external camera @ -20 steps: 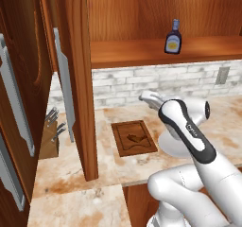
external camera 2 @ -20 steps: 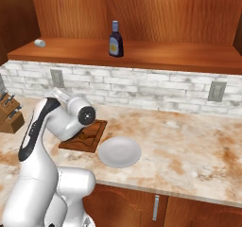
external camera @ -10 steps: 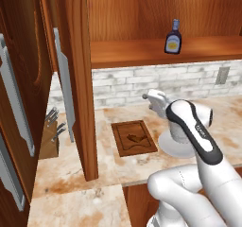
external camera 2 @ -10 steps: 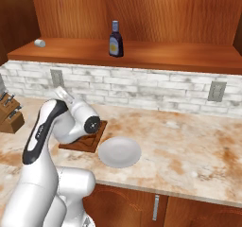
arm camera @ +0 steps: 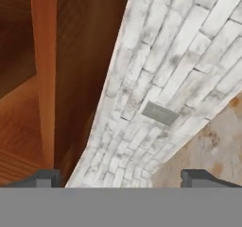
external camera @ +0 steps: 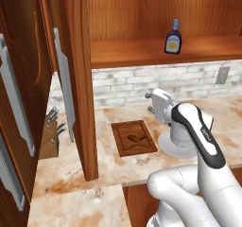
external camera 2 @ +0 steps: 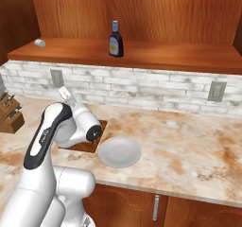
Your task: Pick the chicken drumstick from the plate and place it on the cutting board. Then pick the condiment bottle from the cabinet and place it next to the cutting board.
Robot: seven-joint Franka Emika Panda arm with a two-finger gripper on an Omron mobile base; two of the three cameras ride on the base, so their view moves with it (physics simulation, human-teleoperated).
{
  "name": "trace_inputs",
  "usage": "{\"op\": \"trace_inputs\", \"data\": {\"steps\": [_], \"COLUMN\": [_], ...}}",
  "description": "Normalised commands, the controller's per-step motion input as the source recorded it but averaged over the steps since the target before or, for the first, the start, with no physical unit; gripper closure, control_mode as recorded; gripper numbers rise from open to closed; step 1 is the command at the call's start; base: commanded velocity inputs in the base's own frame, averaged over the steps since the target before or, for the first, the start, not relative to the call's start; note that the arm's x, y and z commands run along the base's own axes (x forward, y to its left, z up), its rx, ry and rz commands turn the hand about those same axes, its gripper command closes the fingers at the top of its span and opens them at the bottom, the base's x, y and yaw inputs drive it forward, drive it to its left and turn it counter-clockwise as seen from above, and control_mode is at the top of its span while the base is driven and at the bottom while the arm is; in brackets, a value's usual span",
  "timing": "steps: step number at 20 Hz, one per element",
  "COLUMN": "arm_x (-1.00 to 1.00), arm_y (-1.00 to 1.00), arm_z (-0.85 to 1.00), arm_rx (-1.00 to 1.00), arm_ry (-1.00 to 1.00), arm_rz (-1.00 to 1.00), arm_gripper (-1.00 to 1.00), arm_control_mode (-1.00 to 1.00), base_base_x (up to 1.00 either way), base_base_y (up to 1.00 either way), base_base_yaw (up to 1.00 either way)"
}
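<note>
Drumstick leg looks done: chicken drumstick (external camera: 134, 138) lies on the cutting board (external camera: 133, 137), the plate (external camera 2: 119, 152) is bare, and the gripper (arm camera: 121, 178) is released with nothing between the 2 finger tips, which stand at opposite sides of the hand view. Change over the last second: the hand has turned and shifted a little right and down, still up by the brick backsplash (arm camera: 175, 70), with a grey wall outlet (arm camera: 160, 113) dead ahead of the tool and the cabinet (arm camera: 71, 56) wood off to 1 side of its axis. In the left base view the wrist now sits slightly lower and further right, between board and plate. Board and drumstick are now below and behind the tool. I read that as step 1 closed and the transit to step 2 starting. The condiment bottle (external camera 2: 115, 39) stands upright on the cabinet shelf, well above the tool and apart from it; from the right base view it is up and slightly right of the hand. Next needs a climb to shelf height with the jaws kept wide.
</note>
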Motion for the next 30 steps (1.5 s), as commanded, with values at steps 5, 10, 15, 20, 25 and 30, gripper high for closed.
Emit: {"op": "trace_inputs", "data": {"steps": [5,10,15,20,25,30], "arm_x": [-0.09,-0.08,-0.05,-0.05,-0.04,-0.07], "arm_y": [0.00,0.00,0.00,0.00,0.00,0.00], "arm_z": [0.14,0.17,0.14,0.13,0.11,0.10], "arm_rx": [0.18,0.18,0.17,0.18,0.19,0.19], "arm_ry": [0.07,0.09,0.11,0.12,0.12,0.09], "arm_rz": [0.00,0.00,0.00,0.00,0.00,0.00], "arm_gripper": [-1.00,-1.00,-1.00,-1.00,-1.00,-1.00], "arm_control_mode": [-1.00,-1.00,-1.00,-1.00,-1.00,-1.00], "base_base_x": [0.00,0.00,0.00,0.00,0.00,0.00], "base_base_y": [0.00,0.00,0.00,0.00,0.00,0.00], "base_base_yaw": [0.00,0.00,0.00,0.00,0.00,0.00]}}
